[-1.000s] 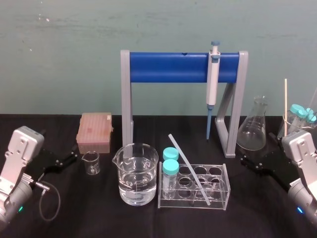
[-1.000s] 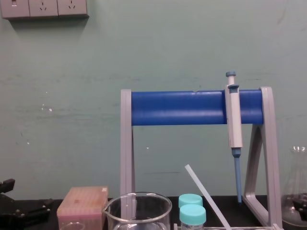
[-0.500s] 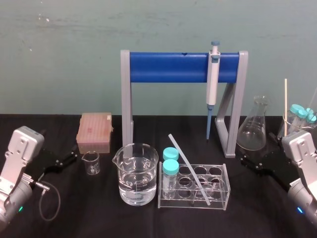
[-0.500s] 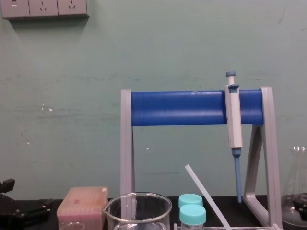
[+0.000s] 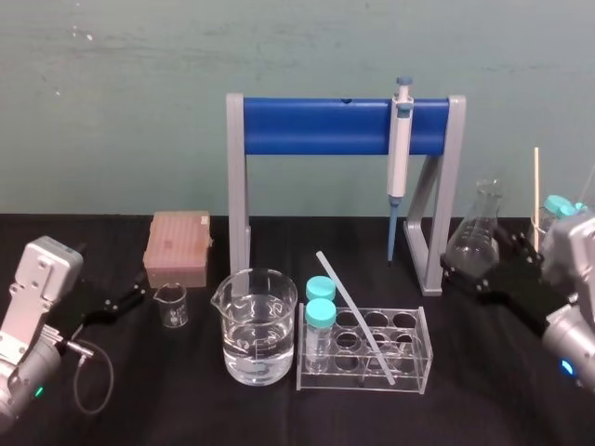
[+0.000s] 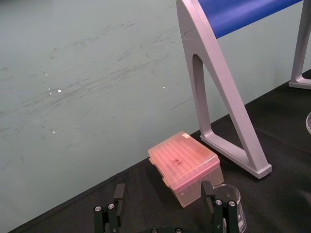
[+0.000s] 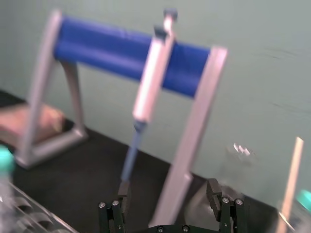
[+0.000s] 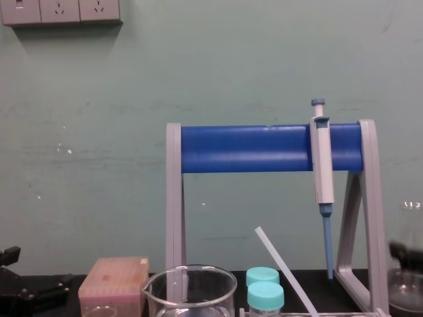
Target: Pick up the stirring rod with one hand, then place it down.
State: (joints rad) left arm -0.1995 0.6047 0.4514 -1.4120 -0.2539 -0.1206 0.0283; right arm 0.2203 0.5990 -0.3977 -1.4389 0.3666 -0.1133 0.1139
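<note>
The stirring rod (image 5: 353, 311) is a thin translucent whitish rod leaning in the clear tube rack (image 5: 423, 362) at the table's middle, its upper end tilted to the left; the chest view shows the stirring rod (image 8: 284, 271) rising beside the capped tubes. My right gripper (image 5: 462, 269) hovers open to the right of the rack, in front of the glass flask (image 5: 479, 232), well apart from the rod. In the right wrist view its fingers (image 7: 119, 199) stand wide apart with nothing between them. My left gripper (image 5: 130, 293) rests open at the far left.
A large beaker of water (image 5: 256, 325) stands left of the rack. Behind is the blue-and-grey stand (image 5: 316, 125) with a hanging pipette (image 5: 399, 158). A pink tip box (image 5: 178, 246) and a small beaker (image 5: 171, 305) sit at the left. A wooden stick (image 5: 535, 195) stands at the far right.
My right gripper has lifted and moved inward, now in front of the flask. The left arm and the rod have not moved.
</note>
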